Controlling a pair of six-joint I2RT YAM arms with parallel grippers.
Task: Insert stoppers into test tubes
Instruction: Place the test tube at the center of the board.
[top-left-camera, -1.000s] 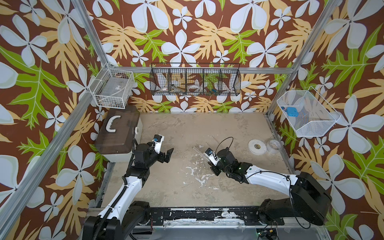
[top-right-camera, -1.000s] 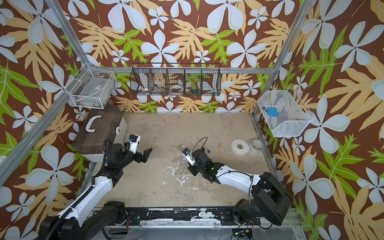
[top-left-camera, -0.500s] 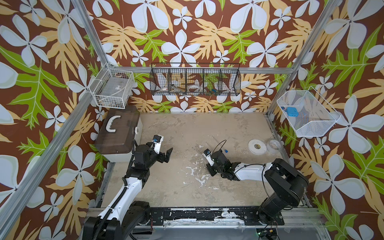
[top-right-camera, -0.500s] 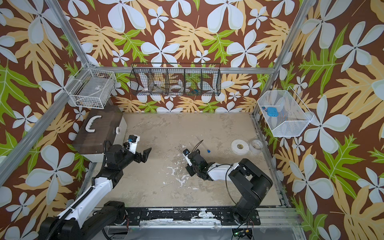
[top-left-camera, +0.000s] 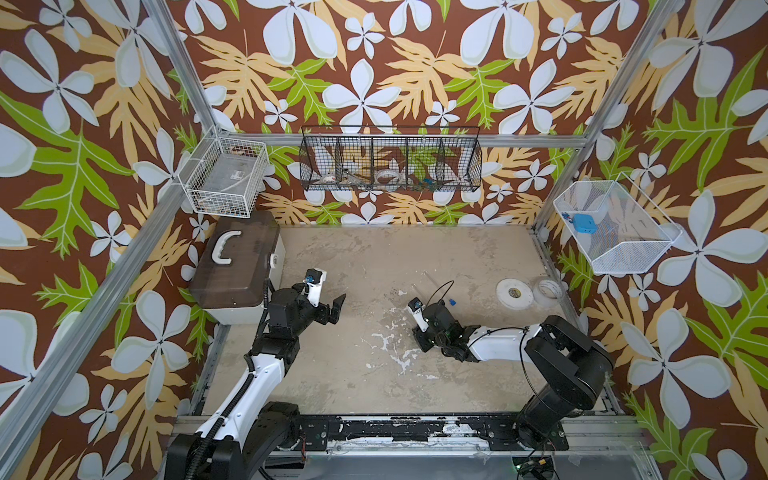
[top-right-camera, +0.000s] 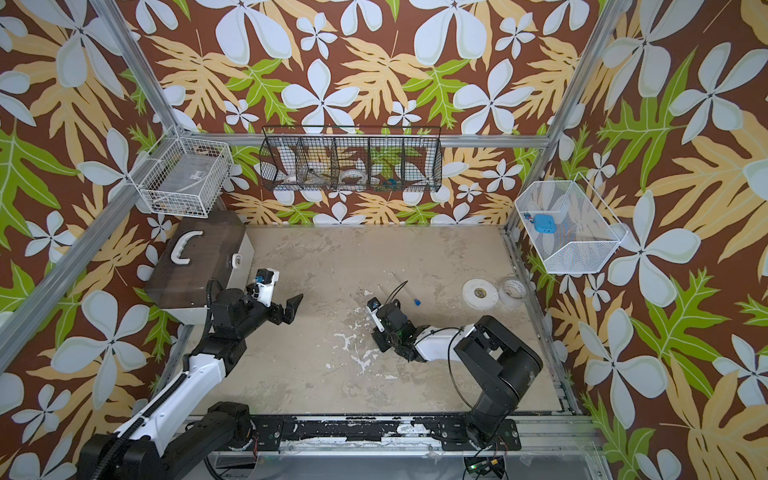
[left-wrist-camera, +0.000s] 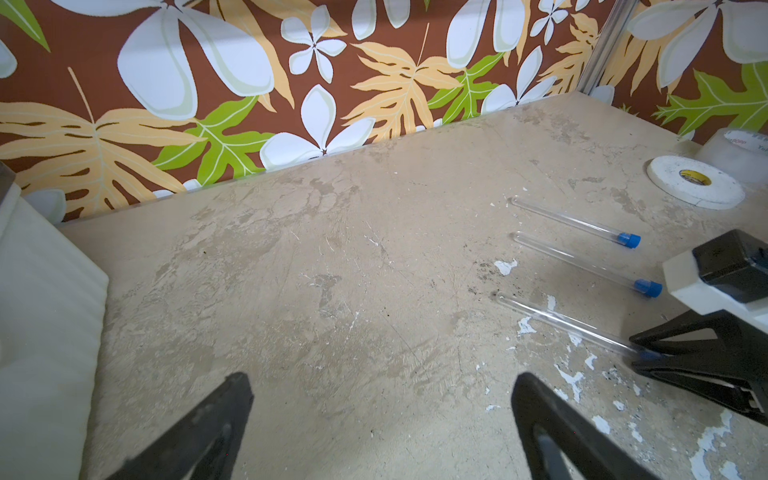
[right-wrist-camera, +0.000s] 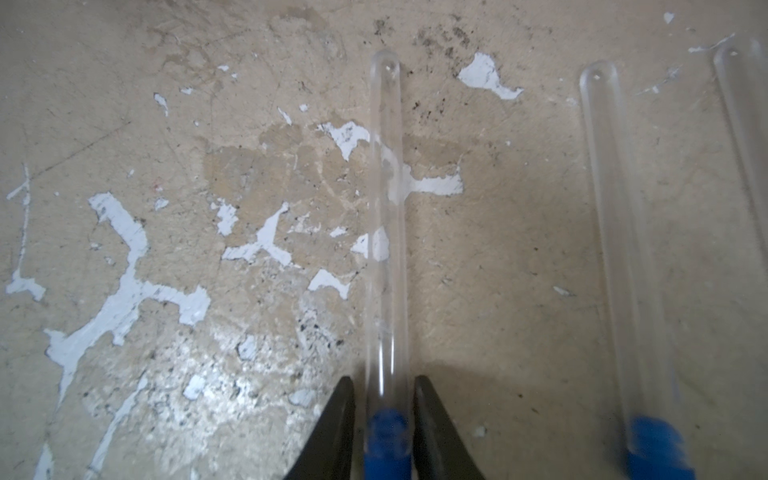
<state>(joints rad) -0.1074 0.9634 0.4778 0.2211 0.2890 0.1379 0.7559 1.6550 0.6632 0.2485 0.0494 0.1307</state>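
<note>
Right gripper (right-wrist-camera: 383, 380) narrowly parted around stoppered test tube (right-wrist-camera: 386, 208) (lying flat), left gripper (left-wrist-camera: 382, 376) wide apart

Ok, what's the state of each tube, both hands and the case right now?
Back tube: lying flat, stoppered.
Middle tube: lying flat, stoppered.
Front tube: lying flat, stoppered.
Right hand: slightly open, straddling front tube's stopper, not clamping.
Left hand: wide open, empty.
Case: lid shut.

test tubes (left-wrist-camera: 582, 264) side by side on table (left-wrist-camera: 332, 291) | tape rolls (top-left-camera: 514, 293) right | case (top-left-camera: 237, 266) left
</note>
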